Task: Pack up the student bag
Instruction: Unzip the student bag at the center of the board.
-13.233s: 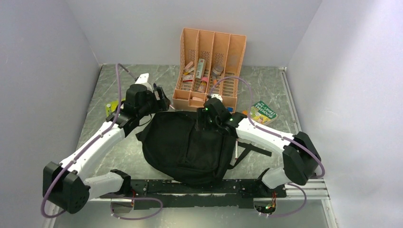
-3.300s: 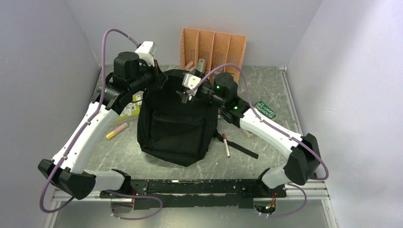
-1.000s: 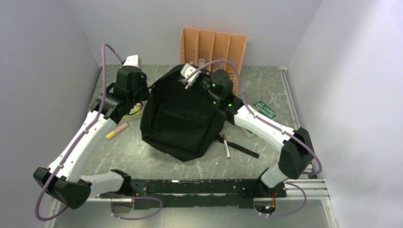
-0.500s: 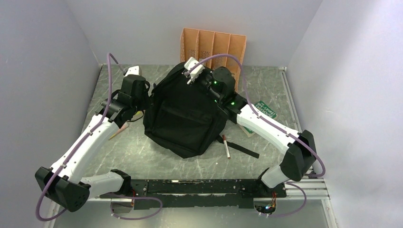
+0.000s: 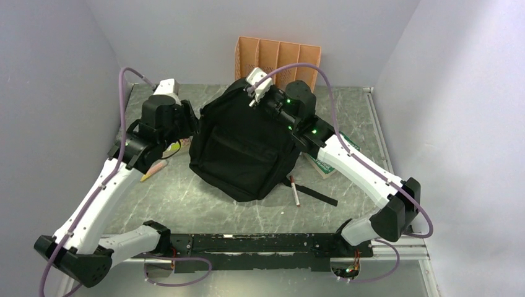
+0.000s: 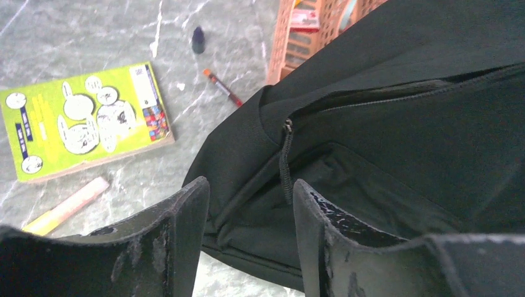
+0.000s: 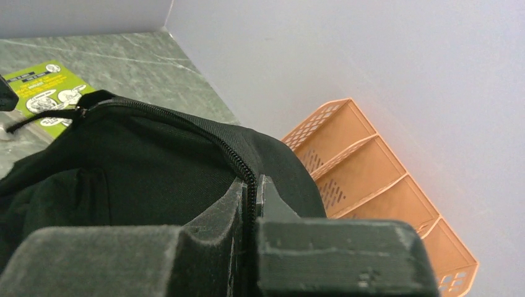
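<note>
**A:** What does the student bag look like?

**B:** The student bag (image 5: 241, 148) is a large backpack of soft black fabric. It stands upright on the grey marbled surface (image 5: 186, 204). It has a rounded top with a zip running over it and a square front pocket, and a black strap lies on the surface beside it.

**A:** Where is it relative to each pincer?

**B:** The right pincer (image 7: 252, 185) is clamped tight on the zip seam at the bag's top, and the bag's body hangs below it. The left pincer (image 6: 247, 241) has its fingers parted and grips nothing. The bag's side lies just ahead of and below it, with a zip pull in line with the gap. I cannot tell whether it touches the fabric.

**A:** Anything else close by?

**B:** An orange file organiser (image 5: 278, 55) stands beyond the right pincer, behind the bag. In the left wrist view, a green booklet (image 6: 80, 120) and a highlighter (image 6: 65, 207) lie left of the left pincer.
</note>
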Controlling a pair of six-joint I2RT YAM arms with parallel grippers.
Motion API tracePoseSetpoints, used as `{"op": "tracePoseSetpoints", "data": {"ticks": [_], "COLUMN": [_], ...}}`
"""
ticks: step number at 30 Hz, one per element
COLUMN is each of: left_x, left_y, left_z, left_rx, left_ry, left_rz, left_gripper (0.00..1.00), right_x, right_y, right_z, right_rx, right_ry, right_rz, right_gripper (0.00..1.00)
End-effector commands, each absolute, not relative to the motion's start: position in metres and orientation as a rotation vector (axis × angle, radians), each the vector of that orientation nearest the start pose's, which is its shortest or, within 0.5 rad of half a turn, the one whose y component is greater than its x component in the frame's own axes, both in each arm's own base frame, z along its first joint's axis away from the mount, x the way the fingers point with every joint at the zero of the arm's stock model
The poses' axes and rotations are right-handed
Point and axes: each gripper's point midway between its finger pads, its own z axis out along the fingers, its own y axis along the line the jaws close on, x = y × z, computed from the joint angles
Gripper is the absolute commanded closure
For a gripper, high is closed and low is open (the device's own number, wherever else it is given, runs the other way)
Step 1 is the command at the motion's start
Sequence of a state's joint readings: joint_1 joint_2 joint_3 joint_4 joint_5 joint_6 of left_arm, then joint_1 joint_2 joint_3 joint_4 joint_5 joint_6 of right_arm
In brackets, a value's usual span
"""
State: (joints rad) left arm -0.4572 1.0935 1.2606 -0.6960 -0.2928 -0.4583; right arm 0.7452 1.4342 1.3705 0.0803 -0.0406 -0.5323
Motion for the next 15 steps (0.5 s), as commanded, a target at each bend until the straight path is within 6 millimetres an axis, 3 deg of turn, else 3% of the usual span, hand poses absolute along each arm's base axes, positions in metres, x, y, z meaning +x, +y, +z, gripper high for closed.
{"op": "tracePoseSetpoints", "data": {"ticks": [1,6,15], "left_x": [0.309,0.308,0.312], "left_y": [-0.121,-0.132,-0.160], "left_z": [0.323,0.313,0.315], "left_rx": [-0.116,-0.065,-0.008], "left_ry": [1.959,1.981,1.954], "left_rz": [-0.329,-0.377,-0.533], "left_gripper": [0.42,0.38,0.34], "right_x": [0.366,0.370,0.369], "right_y": [0.310,0.305,0.310], "right_z": [0.430,0.428,0.410], "right_rx": [-0.817,-0.732,-0.627], "right_ry": [1.235,1.310,1.485], "right_rz": [0.253,0.280,0.408], "right_gripper": [1.00,1.00,1.00]}}
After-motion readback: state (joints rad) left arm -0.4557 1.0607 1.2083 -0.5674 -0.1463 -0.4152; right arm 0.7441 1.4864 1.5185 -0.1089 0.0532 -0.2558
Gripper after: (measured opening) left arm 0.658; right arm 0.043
